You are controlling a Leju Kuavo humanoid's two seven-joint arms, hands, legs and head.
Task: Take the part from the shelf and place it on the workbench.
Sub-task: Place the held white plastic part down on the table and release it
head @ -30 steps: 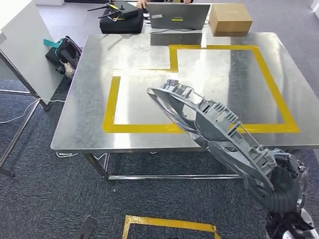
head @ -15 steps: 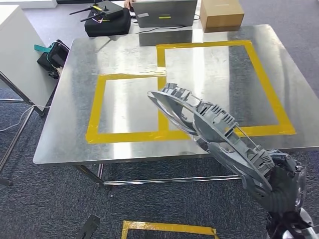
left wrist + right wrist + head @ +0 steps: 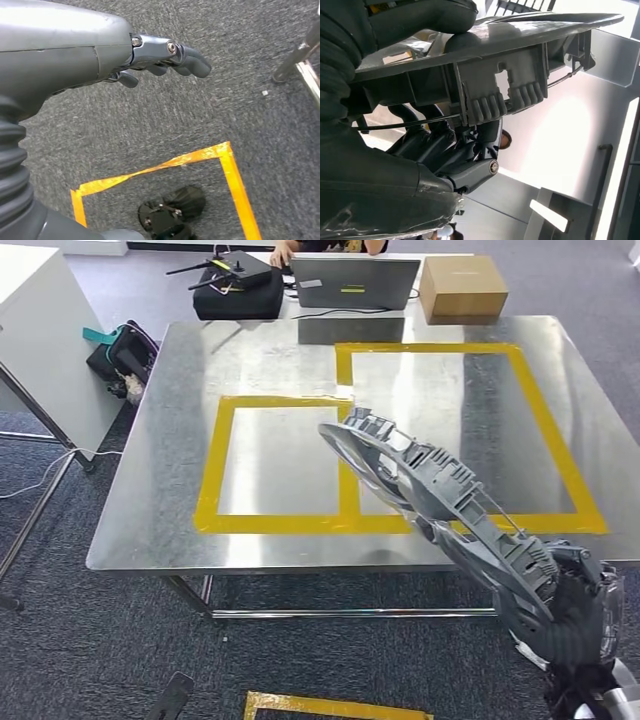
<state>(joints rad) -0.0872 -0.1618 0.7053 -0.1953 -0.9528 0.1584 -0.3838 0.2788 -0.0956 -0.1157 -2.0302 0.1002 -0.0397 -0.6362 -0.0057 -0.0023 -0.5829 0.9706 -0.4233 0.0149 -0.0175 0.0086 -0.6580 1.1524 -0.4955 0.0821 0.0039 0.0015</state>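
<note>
Two yellow tape rectangles (image 3: 275,520) mark steel workbench (image 3: 151,500); right hand (image 3: 566,615) grips part (image 3: 445,505).

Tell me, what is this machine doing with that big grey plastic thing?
The right robot hand holds a long grey plastic part, its far end out over the steel workbench with yellow tape outlines. It has not been set down yet. The left robot hand hangs empty above the carpet.

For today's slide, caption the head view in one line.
Right robot hand holds the grey part over the steel workbench.
</note>
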